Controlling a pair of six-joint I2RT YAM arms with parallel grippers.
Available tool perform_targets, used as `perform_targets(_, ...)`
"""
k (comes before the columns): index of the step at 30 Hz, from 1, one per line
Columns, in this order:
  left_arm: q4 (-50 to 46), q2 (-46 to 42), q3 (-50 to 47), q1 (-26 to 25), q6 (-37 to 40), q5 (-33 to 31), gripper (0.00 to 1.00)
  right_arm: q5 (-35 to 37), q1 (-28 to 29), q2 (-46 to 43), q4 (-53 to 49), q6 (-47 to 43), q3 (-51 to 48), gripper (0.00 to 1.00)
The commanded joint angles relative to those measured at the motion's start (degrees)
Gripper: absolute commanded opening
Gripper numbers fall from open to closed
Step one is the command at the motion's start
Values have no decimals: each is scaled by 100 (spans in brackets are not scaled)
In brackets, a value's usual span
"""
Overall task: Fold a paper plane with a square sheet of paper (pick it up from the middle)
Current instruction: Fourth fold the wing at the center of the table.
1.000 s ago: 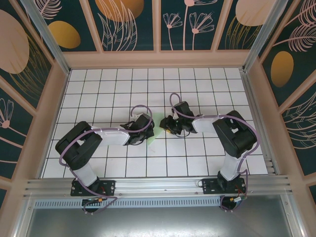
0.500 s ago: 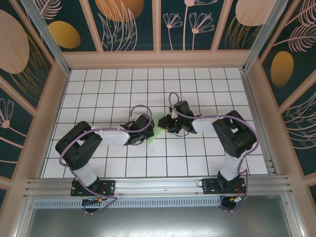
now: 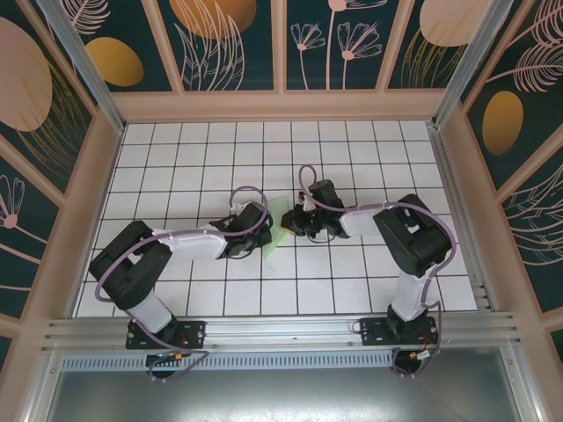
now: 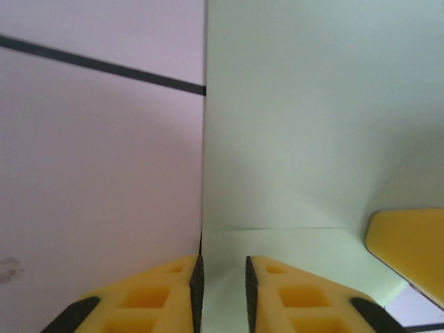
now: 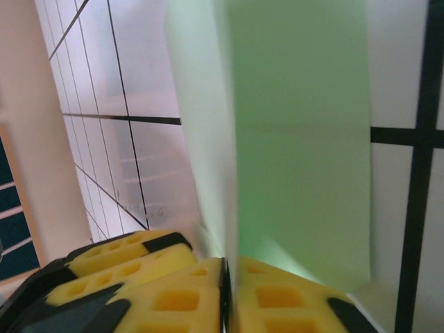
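1. The left end effector point(image 4: 222, 295) is narrow, with a slim gap between its jaws through which the paper point(image 4: 312, 139) shows. It is opening as it moves over the sheet's edge.
2. The right end effector point(image 5: 227, 291) is closing on a raised flap of the paper, probably to carry it over into a fold.
3. The paper lies mid-bench, between the two end effectors, and is partly creased.

My gripper point(image 5: 226, 269) is closing on the near edge of the paper point(image 5: 298, 139), pads nearly together. The creased green sheet stretches away over the white-tiled table point(image 5: 142, 69).
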Motion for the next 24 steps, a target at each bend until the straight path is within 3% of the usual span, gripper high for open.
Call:
perform_targets(1,-370,-396,193,10,77,-343,36,9,-67,-63,156,-12,-34,6)
perform_targets(8,-551,-1405,-5,56,232,-807,75,910,-165,-1269,-821,-561,-9,3)
perform_targets(11,-400,-1920,-182,63,398,-946,86,1417,-183,-1842,-1379,-779,91,3)
perform_targets(17,199,-2746,-581,70,1050,-1013,99,2119,-183,-2557,-1926,-572,121,3)
perform_targets(20,1041,-2906,-901,70,1775,-375,98,2147,-188,-2615,-1821,0,-134,3)
perform_targets(24,2036,-2658,-1219,59,2193,246,98,2144,-192,-2572,-1327,953,-710,2)
